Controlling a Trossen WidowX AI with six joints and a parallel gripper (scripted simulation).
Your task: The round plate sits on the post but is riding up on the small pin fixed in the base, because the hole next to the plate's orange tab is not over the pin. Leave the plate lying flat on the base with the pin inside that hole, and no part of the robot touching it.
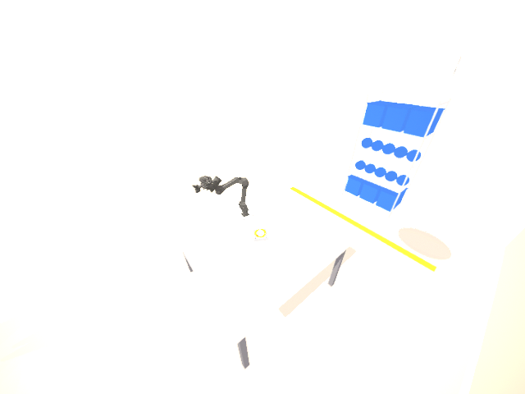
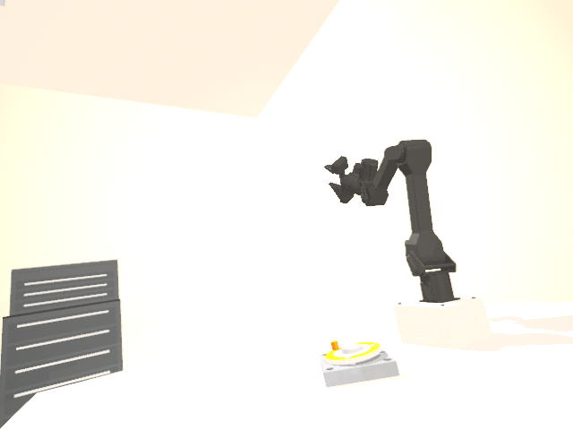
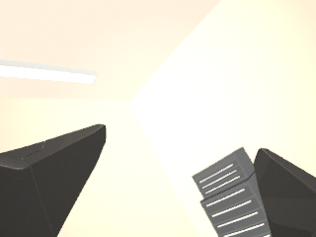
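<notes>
The claw [image 2: 334,182] stands wide open and empty, high above the bench and facing level. The round plate [image 2: 352,353] lies tilted on its base [image 2: 361,370], well below and slightly forward; orange tab [image 2: 335,345] at its left.

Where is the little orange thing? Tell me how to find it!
Start at the tall dark robot arm standing on its pale block. On the table in front of that block sits a small grey square base carrying a round plate with a yellow ring. The orange tab sticks up at the plate's left edge, the only orange thing there.
</notes>
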